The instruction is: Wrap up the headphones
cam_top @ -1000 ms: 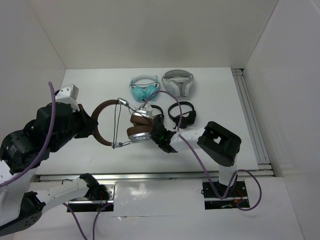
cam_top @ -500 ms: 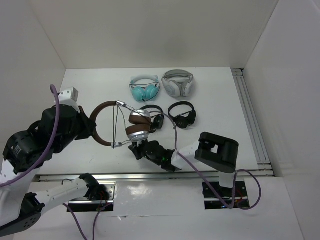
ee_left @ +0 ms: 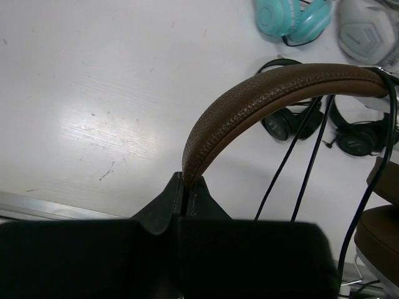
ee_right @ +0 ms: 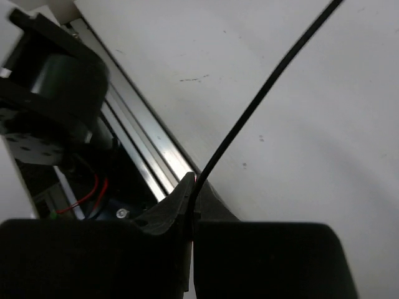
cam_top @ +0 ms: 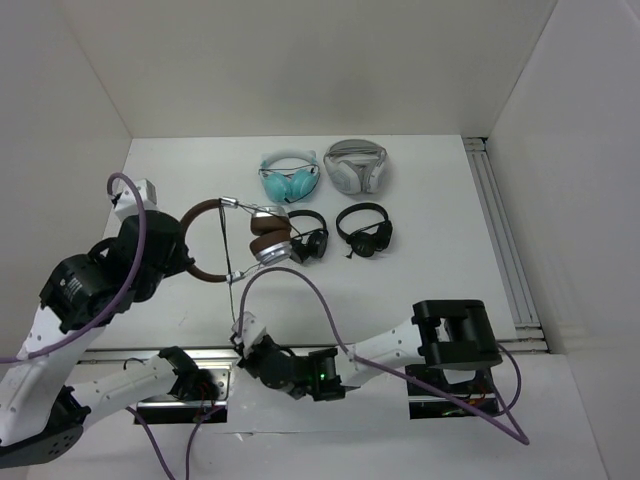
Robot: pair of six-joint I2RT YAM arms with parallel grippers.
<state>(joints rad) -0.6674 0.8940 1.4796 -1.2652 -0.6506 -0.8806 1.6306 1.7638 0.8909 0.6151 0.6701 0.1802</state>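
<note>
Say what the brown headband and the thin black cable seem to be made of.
Headband: brown leather or leatherette, matte; a fine pebbled grain shows in the left wrist view. Cable: probably a smooth black plastic or rubber jacket; the surface looks even and unbraided, too thin to tell more.

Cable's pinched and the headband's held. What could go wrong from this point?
1. The right gripper pinches the thin cable only at its fingertips, so under tension the cable could slip out.
2. The left gripper clamps the headband at one narrow spot. A tug on the cable might twist the headphones loose.
3. The right gripper sits close to the left arm's base, and the arms could collide there.
</note>
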